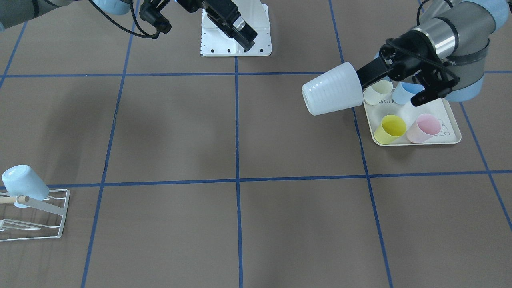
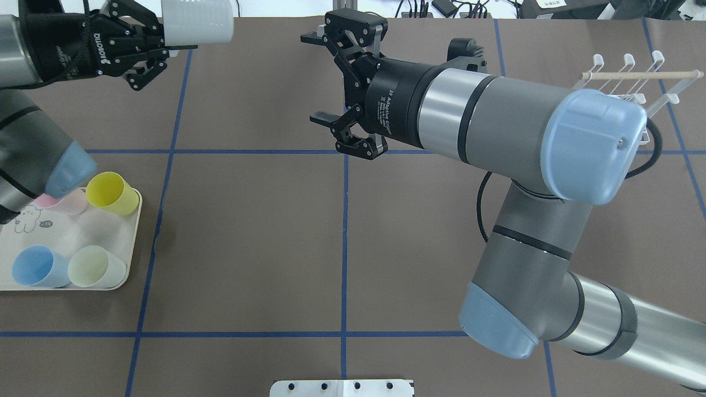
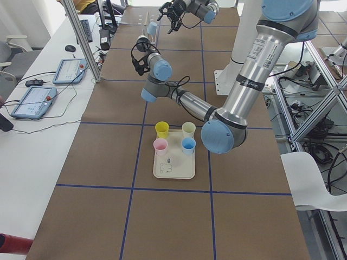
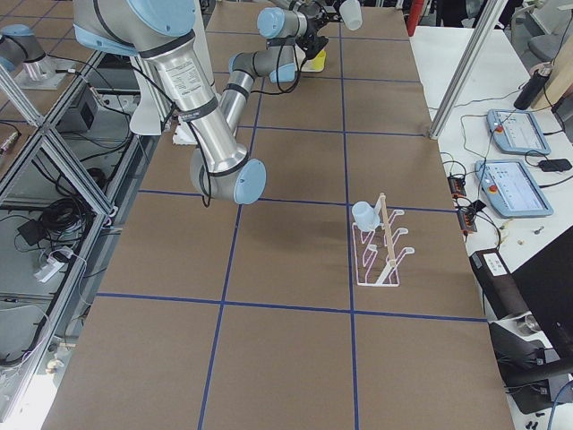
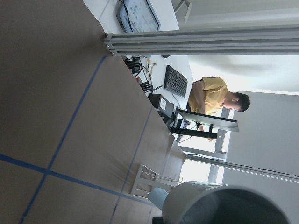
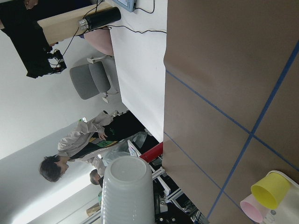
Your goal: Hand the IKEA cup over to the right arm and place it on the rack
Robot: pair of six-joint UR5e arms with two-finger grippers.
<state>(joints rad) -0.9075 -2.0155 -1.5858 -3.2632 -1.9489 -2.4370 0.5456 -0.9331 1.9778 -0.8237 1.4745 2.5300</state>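
Note:
My left gripper [image 2: 168, 45] is shut on the rim of a white ribbed IKEA cup [image 2: 196, 22] and holds it on its side above the table; the cup also shows in the front view [image 1: 332, 89], with the gripper [image 1: 370, 74] behind it. My right gripper [image 2: 313, 78] is open and empty, its jaws facing the cup from a distance. The right wrist view shows the cup [image 6: 127, 189] ahead. The white wire rack [image 1: 36, 218] with a wooden peg stands at the far right [image 2: 634, 77] and carries a light blue cup [image 1: 24, 184].
A cream rabbit-print tray [image 2: 71, 231] on the left side holds a yellow cup [image 2: 113, 193], a pink cup [image 2: 69, 204], a blue cup [image 2: 36, 266] and a pale green cup [image 2: 94, 267]. The white robot base plate [image 1: 256, 44] is at the robot's table edge.

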